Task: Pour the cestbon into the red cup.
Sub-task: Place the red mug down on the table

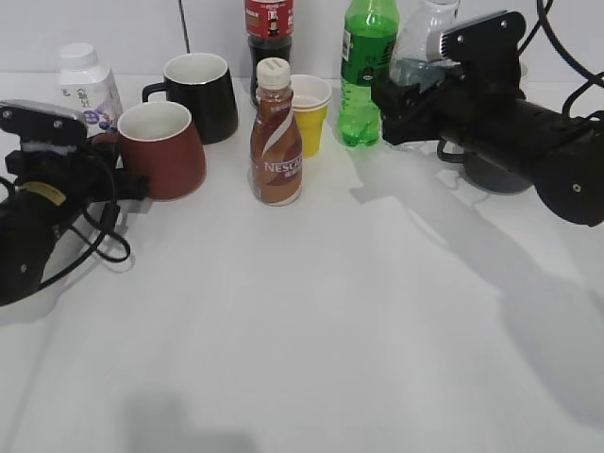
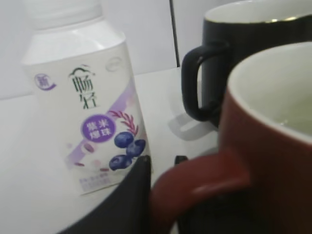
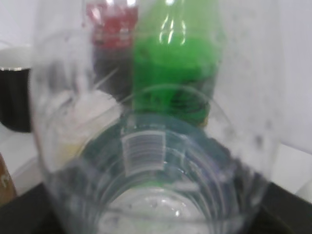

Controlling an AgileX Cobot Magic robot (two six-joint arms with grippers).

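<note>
Cestbon sat clamped in right gripper, already poured; left gripper pinched red cup handle — next, release bottle at back right, draw grippers away.

Cestbon a close blur, right claw fingertips hidden behind it; left claw cropped.

This looks like a robot test bench in a lab rather than a home or shop. A plain white desk stands against a bare white panelled wall, with nothing domestic around it. Two black robot arms with loose cabling reach in from either side. The drinks are lined up like props: a Nescafe bottle, a green soda bottle, a yoghurt bottle, a yellow paper cup and mugs.
</note>
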